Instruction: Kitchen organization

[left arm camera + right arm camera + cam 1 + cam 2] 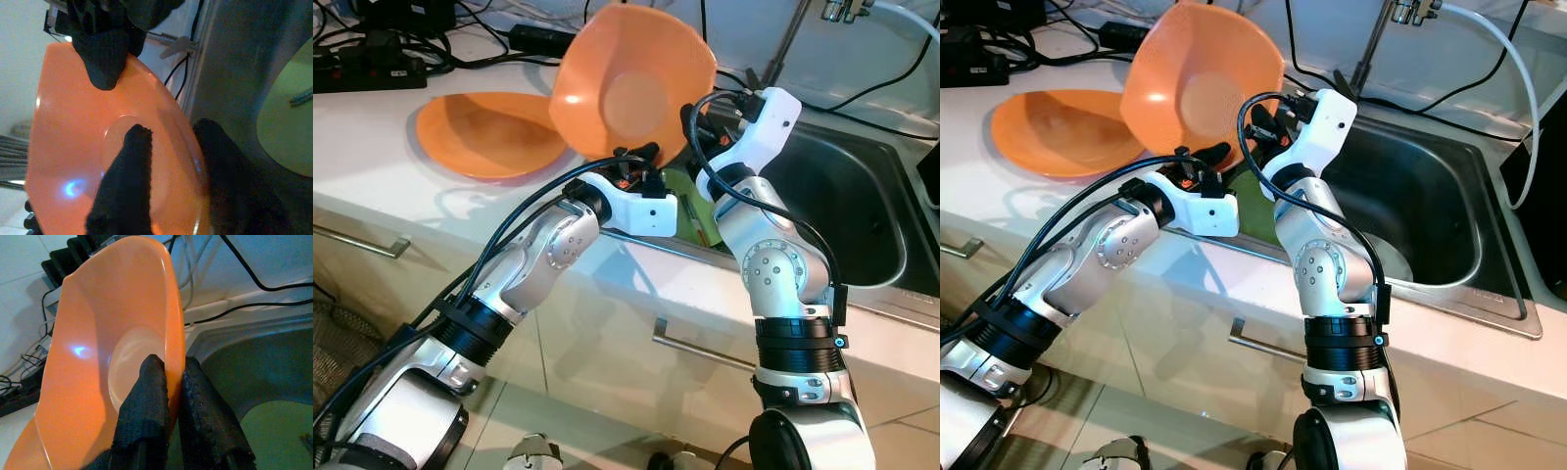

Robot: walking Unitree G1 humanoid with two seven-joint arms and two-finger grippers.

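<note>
Orange plastic is what both arms are busy with: a bowl point(631, 83) is held up on edge above the near rim of the steel sink point(1430, 225), its inside turned toward the head camera. The right tool point(168, 396) is pinched narrow on the bowl's rim, one finger inside and one outside, as its wrist view shows plainly. The left tool point(166, 147) has a finger laid against the bowl's base and another past its edge; whether it truly clamps the rim or only steadies it I cannot tell.

A second orange dish, a plate point(489, 132), lies flat on the white tabletop point(391, 186) just beside the raised bowl, to the robot's left. Down in the sink a green board point(274, 431) lies on the bottom. Black cables point(509, 39) trail along the back of the tabletop, and a tap point(1400, 15) stands above the sink.

The step looks like a handover or re-grip of the bowl between the arms, midway in carrying it between sink and tabletop. Next, one tool probably has to take a firm hold before the other lets go, and the bowl should be turned level before it is set down, most likely near the plate.
</note>
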